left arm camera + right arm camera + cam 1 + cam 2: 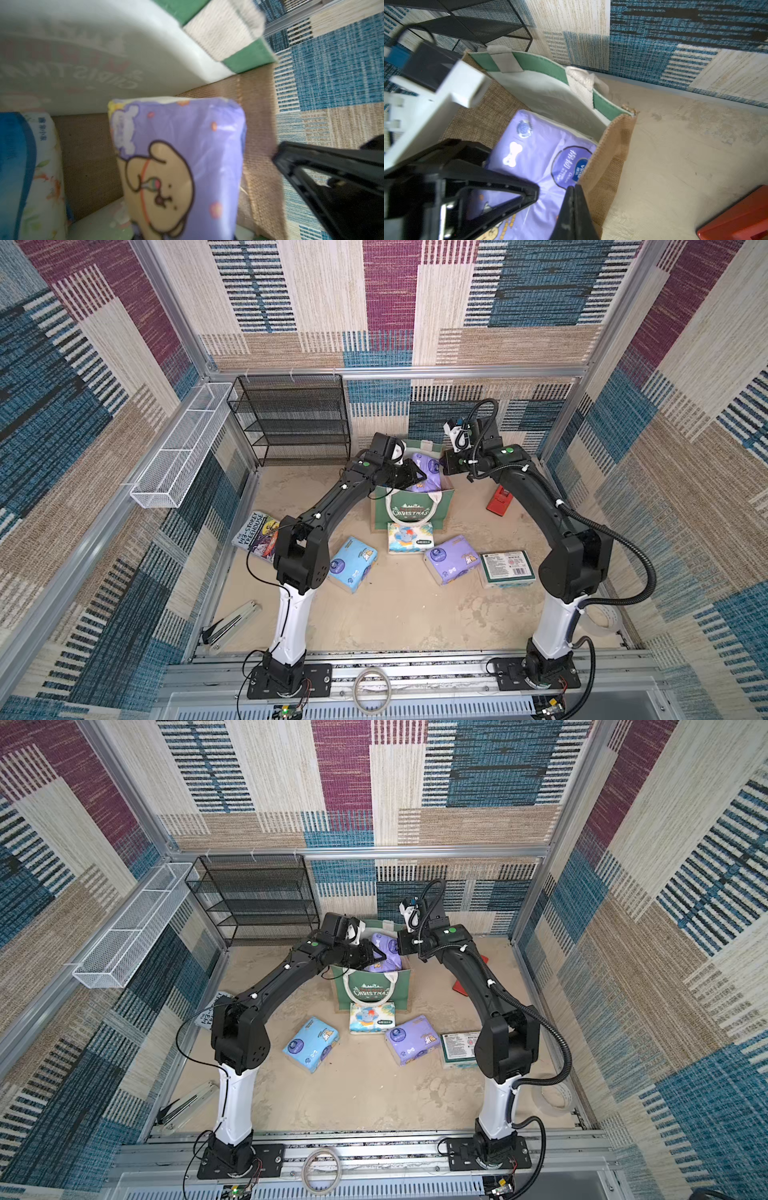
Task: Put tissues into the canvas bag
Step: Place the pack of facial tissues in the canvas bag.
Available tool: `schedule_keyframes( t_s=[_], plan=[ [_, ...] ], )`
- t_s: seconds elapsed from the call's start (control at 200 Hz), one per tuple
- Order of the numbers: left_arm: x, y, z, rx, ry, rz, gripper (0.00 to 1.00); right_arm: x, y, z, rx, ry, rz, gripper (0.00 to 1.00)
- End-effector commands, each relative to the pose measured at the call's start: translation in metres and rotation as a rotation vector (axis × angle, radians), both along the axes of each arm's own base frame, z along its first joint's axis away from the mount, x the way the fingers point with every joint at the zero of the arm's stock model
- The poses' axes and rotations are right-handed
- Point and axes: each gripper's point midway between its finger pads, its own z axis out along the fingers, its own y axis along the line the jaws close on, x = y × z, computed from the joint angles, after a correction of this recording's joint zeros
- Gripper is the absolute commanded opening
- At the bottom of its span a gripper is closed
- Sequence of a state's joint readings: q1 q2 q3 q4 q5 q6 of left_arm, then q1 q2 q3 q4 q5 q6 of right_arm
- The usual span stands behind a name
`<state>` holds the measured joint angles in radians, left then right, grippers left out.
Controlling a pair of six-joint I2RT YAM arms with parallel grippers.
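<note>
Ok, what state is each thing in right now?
canvas bag: upright, mouth open
lilac pack in bag: tilted inside
deep blue pack: inside bag
light blue pack: on table
elephant pack: on table, by bag front
second lilac pack: on table
green-and-white pack: on table
left gripper: jaws part open over bag
right gripper: jaws shut on bag's side rim

Both black-and-white arms rise from the lower frame and arch inward towards the centre in both top views. The left arm (332, 506) reaches rightward, and its left gripper (411, 477) angles downward. Only one finger (332, 187) shows in the wrist view, so its grip is unclear. The right arm (536, 497) bends leftward, and the right gripper (572, 195) has its jaws pressed together.
</note>
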<state>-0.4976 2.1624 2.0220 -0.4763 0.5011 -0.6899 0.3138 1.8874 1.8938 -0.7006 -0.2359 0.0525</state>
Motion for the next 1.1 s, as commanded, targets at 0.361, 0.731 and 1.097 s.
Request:
schedule_keyframes(
  t_s=[0.361, 0.731, 1.097],
  plan=[
    [-0.009, -0.013, -0.056, 0.027, 0.121, -0.072, 0.20, 0.000, 0.014, 0.025, 0.105, -0.052, 0.038, 0.00],
    [-0.006, -0.019, -0.086, 0.093, 0.156, -0.123, 0.24, -0.008, 0.022, 0.025, 0.167, -0.040, 0.065, 0.00],
    [-0.013, -0.010, -0.122, 0.220, 0.217, -0.166, 0.37, -0.011, 0.021, 0.020, 0.174, -0.036, 0.063, 0.00]
  ],
)
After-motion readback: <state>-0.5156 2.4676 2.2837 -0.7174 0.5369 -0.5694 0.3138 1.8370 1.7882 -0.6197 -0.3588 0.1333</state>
